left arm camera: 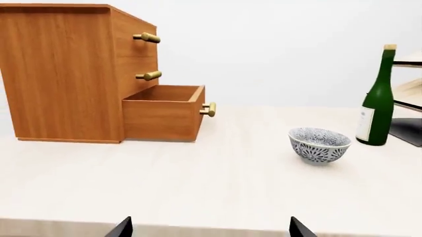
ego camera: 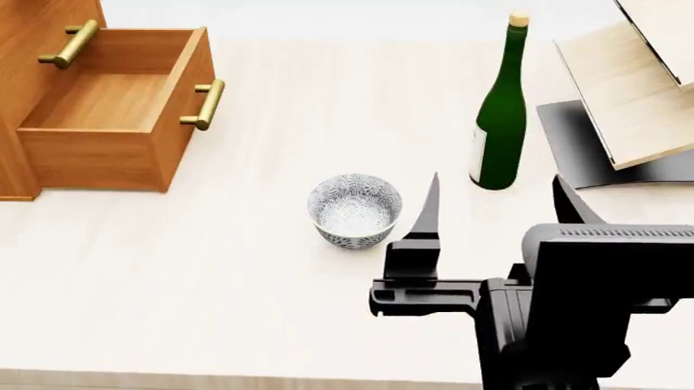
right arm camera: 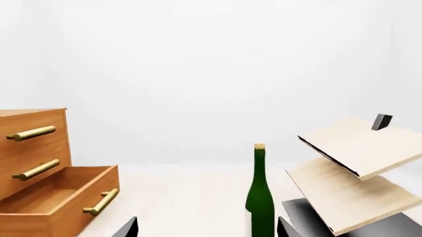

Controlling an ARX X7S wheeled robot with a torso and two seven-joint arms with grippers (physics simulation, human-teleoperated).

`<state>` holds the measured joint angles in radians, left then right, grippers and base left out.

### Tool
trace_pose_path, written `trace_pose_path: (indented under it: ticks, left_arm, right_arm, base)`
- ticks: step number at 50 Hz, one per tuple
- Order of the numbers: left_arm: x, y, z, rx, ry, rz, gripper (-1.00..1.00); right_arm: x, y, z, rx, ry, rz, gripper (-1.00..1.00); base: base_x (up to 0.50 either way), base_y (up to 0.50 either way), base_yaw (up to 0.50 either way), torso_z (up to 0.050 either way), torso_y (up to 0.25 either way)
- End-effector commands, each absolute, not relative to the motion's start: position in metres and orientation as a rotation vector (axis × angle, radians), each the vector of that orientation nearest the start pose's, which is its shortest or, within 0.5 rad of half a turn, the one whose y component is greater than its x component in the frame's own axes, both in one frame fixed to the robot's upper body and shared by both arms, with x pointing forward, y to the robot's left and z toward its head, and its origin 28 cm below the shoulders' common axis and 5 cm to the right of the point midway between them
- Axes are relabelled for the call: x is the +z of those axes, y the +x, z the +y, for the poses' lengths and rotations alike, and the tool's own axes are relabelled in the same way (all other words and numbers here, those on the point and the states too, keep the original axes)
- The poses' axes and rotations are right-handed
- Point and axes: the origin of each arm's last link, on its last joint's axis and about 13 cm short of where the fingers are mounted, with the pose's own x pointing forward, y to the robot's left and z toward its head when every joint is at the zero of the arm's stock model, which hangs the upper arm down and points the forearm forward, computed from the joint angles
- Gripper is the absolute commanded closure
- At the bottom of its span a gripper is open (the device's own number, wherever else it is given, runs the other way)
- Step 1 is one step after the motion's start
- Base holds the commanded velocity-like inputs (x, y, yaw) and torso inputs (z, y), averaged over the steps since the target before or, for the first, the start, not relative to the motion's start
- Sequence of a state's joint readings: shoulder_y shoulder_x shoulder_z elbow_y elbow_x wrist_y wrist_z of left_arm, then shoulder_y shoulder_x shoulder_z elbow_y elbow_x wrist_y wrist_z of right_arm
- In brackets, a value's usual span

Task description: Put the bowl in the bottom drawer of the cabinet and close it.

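- Three drawers are in the boxy light-brown wood-grain cabinet (left arm camera: 63,74), which stands at the far left corner of the pale wooden table (ego camera: 217,284).
- The bottom drawer (ego camera: 114,114), a shallow wooden tray with a brass bar handle (ego camera: 206,104), is pulled out and nothing lies inside it.
- The small round bowl with blue-grey and white speckles (ego camera: 353,210) stands upright on the table near its middle, well apart from the drawer.
- The green glass wine bottle with a pale cork (ego camera: 501,110) stands upright near the bowl, toward the far right side.
- The pale wooden rack on a dark base (ego camera: 635,89) is at the far right corner.
- The right tool (ego camera: 496,203) hangs high in front of the table's near edge, well away from the bowl, with fingers spread and holding nothing.
- The left tool (left arm camera: 209,228) shows only two dark tips, set wide apart and empty.
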<state>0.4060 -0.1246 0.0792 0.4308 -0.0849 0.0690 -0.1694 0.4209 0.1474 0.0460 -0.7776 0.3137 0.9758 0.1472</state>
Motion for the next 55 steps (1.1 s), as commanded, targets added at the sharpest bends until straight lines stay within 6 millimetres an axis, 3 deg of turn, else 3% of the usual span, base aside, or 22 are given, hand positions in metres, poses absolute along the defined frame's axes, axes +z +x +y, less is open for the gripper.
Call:
trace_pose_path:
  ticks: [1,11,55]
  left_arm:
    - [0.038,0.1136,0.2101,0.044,-0.036,-0.079,-1.0]
    - [0.0357,0.1128,0.2087,0.018,-0.009,-0.08,-1.0]
    - [0.0345,0.1128,0.2086,0.01,-0.006,-0.083,-1.0]
  right_arm:
    - [0.2116,0.222,-0.1073,0.057,0.009,-0.257,-1.0]
    - [0.2123,0.2218,-0.1059,0.073,0.003,-0.269,-1.0]
    - [0.2096,0.2224,-0.1042,0.087,0.038,-0.256,-1.0]
  base:
    - [0.0,0.0,0.0,0.0,0.0]
    - [0.0,0.08,0.0,0.0,0.0]
    - [0.0,0.5,0.0,0.0,0.0]
